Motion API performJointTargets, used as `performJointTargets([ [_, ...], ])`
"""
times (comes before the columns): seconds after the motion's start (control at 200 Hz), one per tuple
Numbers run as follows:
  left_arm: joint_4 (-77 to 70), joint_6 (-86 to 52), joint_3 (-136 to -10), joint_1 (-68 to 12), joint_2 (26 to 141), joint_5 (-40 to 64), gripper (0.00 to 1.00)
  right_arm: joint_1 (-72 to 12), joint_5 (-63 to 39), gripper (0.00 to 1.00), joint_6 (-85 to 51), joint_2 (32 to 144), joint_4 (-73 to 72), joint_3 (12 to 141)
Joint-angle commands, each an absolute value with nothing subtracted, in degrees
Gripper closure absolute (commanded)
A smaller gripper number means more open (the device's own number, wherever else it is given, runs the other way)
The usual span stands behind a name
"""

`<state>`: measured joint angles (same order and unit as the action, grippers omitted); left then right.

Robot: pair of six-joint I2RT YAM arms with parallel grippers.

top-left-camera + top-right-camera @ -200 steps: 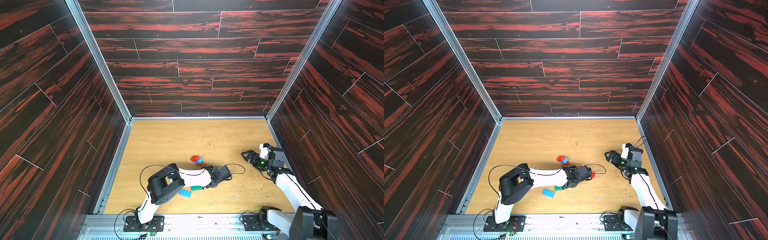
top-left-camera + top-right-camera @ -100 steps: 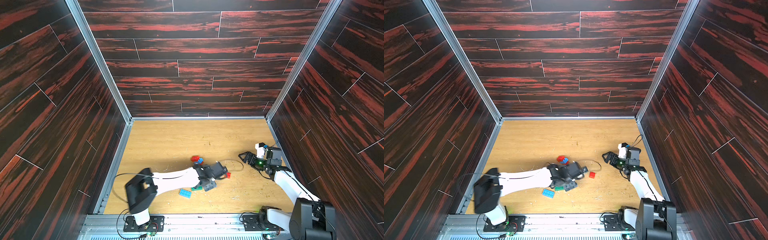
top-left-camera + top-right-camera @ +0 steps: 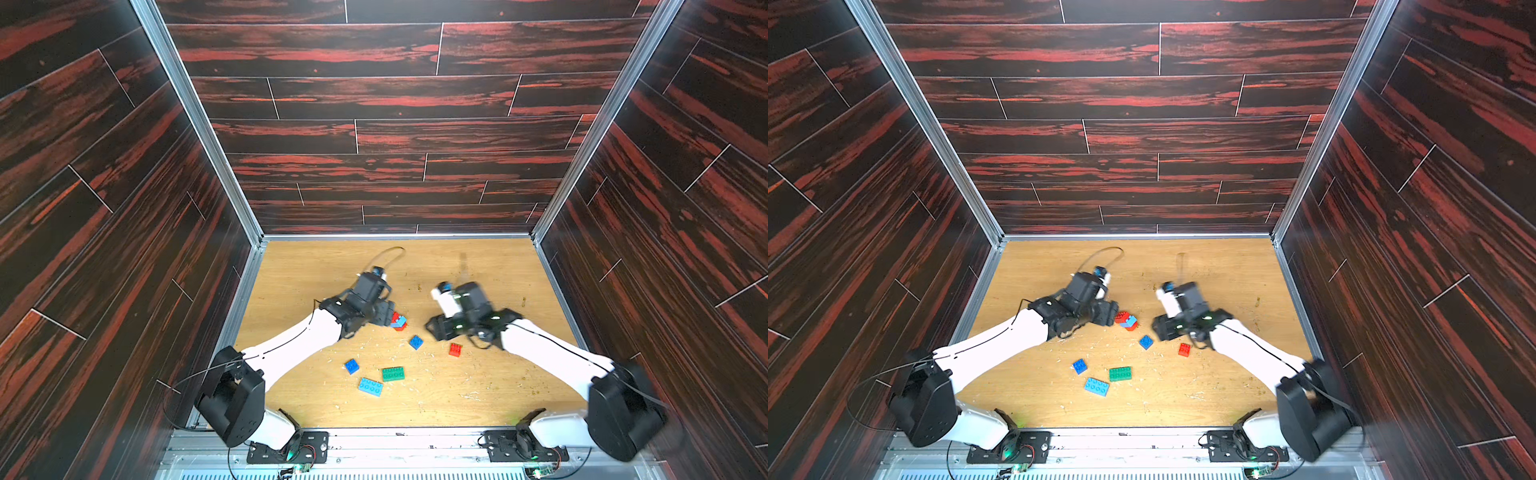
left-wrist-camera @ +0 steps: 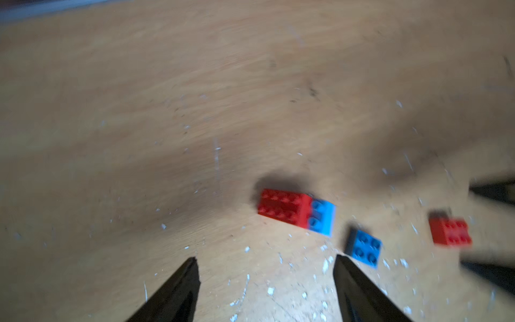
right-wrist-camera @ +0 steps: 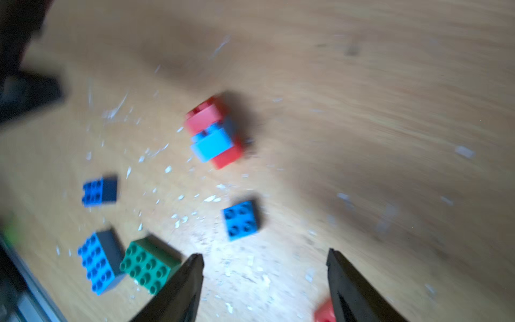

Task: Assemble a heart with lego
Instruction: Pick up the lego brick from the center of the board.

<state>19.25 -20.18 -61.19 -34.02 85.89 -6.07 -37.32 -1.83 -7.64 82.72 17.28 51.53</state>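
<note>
The wooden table point(image 3: 457, 399) fills the floor between dark plank walls point(image 3: 395, 104). In both top views the left arm point(image 3: 291, 345) and the right arm point(image 3: 548, 353) reach in from the near edge, their ends facing each other over the middle.

The left gripper point(image 4: 266, 259) hangs over bare wood with its fingers wide apart and empty. The heart point(image 4: 296, 212), so far a small clump of joined red and light-blue bricks, lies on the table just ahead of them, untouched. In a top view the heart point(image 3: 398, 321) sits right beside that gripper's tip.

The right gripper point(image 5: 264, 253) is also spread wide and holds nothing. The red square point(image 5: 324, 312) peeks out beside one finger, and blur hides whether they touch.

The right wrist view takes in the green brick point(image 5: 147, 266) just beside the light-blue brick point(image 5: 97, 264). It also shows the dark-blue square point(image 5: 242, 220) and the second dark-blue square point(image 5: 99, 191).

The left wrist view catches only the heart, the dark-blue square point(image 4: 363, 248), the red square point(image 4: 450, 231) and, smeared at its edge, the right gripper's fingers point(image 4: 493, 193).

White crumbs point(image 5: 211, 198) speckle the wood among the bricks.
</note>
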Motion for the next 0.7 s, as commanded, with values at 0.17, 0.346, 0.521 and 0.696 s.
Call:
performJointTargets([
  [0.17,17.4,-30.1,-62.3,-29.1,91.9,-0.8,0.24,-45.0,7.6,0.29,-0.6,97.7,23.3,59.0],
  [0.346,15.7,-30.6,-60.7,-27.5,92.5,-0.7,0.27,-45.0,9.0,0.33,-1.9,99.3,22.0,58.6],
  [0.521,14.9,-30.8,-59.4,-26.4,92.3,-0.2,0.28,-45.0,6.0,0.44,-1.6,100.2,21.1,57.8],
  [0.696,13.6,-31.6,-58.6,-25.8,93.0,0.4,0.29,-45.1,6.3,0.5,-1.7,101.0,20.6,57.0],
])
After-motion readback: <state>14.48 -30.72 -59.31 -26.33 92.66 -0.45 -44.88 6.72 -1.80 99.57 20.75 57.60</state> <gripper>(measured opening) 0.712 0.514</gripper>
